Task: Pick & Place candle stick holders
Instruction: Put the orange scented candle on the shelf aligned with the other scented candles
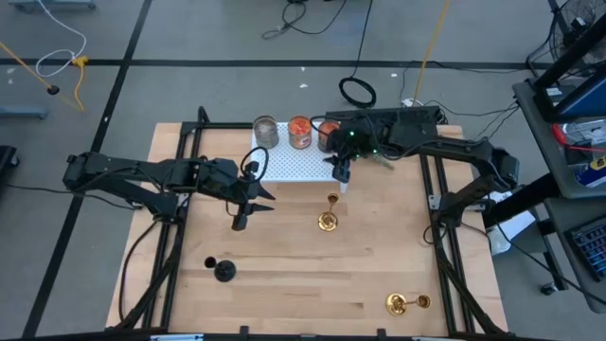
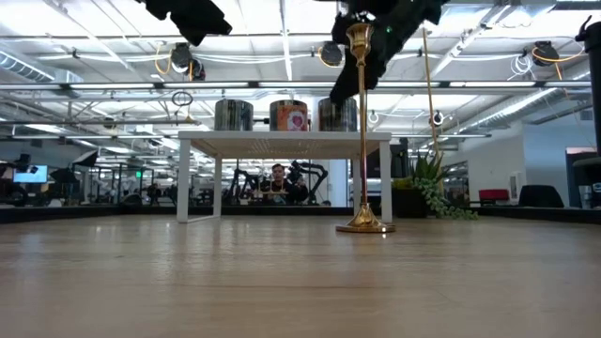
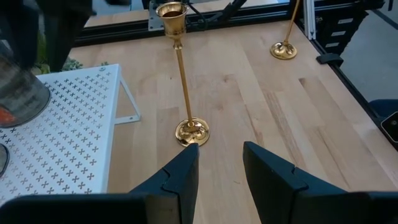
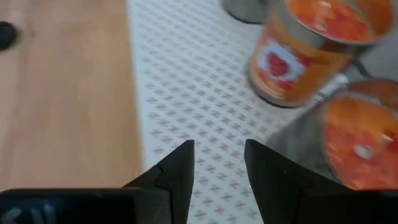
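A gold stemmed holder (image 1: 329, 213) stands upright on its round base mid-table; it also shows in the low view (image 2: 363, 122) and in the left wrist view (image 3: 182, 74). My left gripper (image 3: 217, 168) is open and empty just left of its base, above the table (image 1: 242, 216). A second gold holder (image 1: 405, 303) stands at the near right. A black stemmed holder (image 1: 222, 270) stands at the near left. A grey cup (image 1: 266, 131) and two orange cups (image 1: 299, 131) (image 4: 367, 137) stand on the white perforated stand (image 1: 294, 163). My right gripper (image 4: 217, 168) is open and empty above the stand's right part (image 1: 341, 175).
A small green plant (image 2: 427, 188) sits right of the stand, behind my right gripper. Black frame rails (image 1: 180, 189) run along the table's left and right sides. Bare wood lies between the gold holder and the near edge. A person (image 2: 277, 178) shows in the room beyond.
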